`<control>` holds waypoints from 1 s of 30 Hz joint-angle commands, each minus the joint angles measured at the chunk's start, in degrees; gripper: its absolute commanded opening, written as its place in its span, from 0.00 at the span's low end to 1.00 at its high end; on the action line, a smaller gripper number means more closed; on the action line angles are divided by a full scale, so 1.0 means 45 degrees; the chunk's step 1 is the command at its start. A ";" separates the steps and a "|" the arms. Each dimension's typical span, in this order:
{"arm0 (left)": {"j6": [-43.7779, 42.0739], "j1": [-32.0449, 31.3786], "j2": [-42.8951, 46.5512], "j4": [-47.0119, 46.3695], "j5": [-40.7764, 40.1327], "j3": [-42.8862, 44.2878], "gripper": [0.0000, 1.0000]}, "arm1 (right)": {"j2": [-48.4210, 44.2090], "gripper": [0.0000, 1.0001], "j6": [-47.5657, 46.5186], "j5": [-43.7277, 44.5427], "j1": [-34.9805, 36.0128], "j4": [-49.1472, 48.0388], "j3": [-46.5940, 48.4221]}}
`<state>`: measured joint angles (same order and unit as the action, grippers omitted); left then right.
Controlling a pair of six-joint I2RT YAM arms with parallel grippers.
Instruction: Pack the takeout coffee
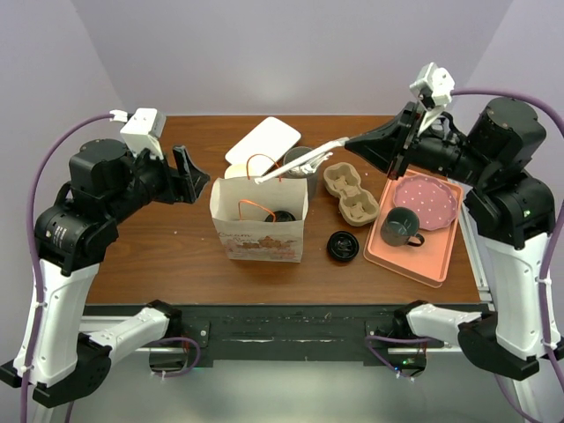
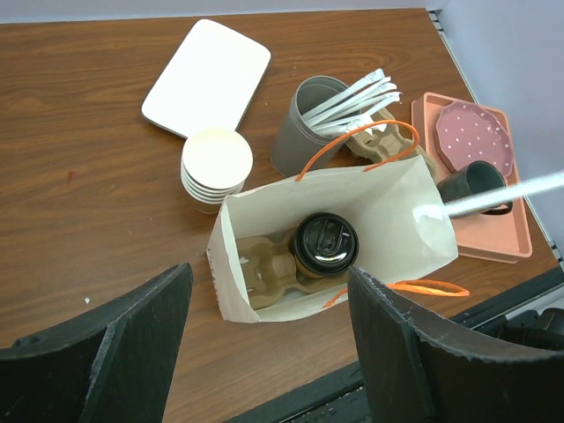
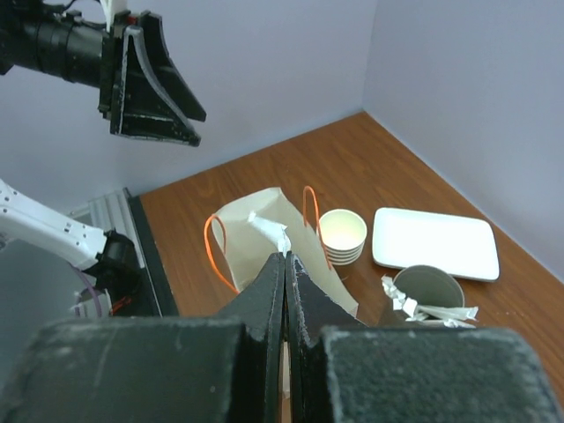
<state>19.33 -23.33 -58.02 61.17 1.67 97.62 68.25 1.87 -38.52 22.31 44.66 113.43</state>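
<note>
The takeout coffee (image 2: 326, 242), a cup under a black lid, stands in a cardboard carrier inside the open paper bag (image 2: 388, 207); from above only its lid (image 1: 284, 215) shows in the bag (image 1: 258, 231). My left gripper (image 2: 269, 344) hangs open above the table just left of the bag, holding nothing. My right gripper (image 1: 351, 141) is shut on a long white wrapped utensil (image 1: 300, 160), whose far end (image 2: 434, 211) reaches over the bag's mouth. In the right wrist view the jaws (image 3: 286, 257) are pressed together with the utensil's tip (image 3: 269, 227) poking out over the bag (image 3: 251, 256).
Behind the bag stand a stack of lidless cups (image 2: 216, 167), a grey cup of white utensils (image 2: 308, 123) and a white rectangular plate (image 1: 263, 141). To its right lie a second cardboard carrier (image 1: 351, 194), a loose black lid (image 1: 342, 245) and a pink tray (image 1: 401, 260) with plate and dark mug (image 1: 401, 227).
</note>
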 commanded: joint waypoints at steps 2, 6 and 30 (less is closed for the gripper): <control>0.0020 -0.0030 0.0100 -0.0194 0.0155 -0.0053 0.76 | 0.0282 0.00 -0.0608 0.1170 0.0783 -0.0043 -0.0264; -0.0019 -0.0030 0.0216 -0.0291 0.0195 -0.0249 0.76 | 0.1081 0.00 -0.1702 0.3922 0.3920 0.1163 0.0007; -0.0780 -0.0030 0.2717 -0.0955 -0.1602 -0.2005 0.77 | 0.8738 0.29 -0.3133 1.1451 0.9827 0.3492 0.5788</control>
<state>17.82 -23.33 -47.13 59.37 -2.28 89.91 104.07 -12.91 8.12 63.70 59.44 135.13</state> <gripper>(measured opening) 0.767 0.205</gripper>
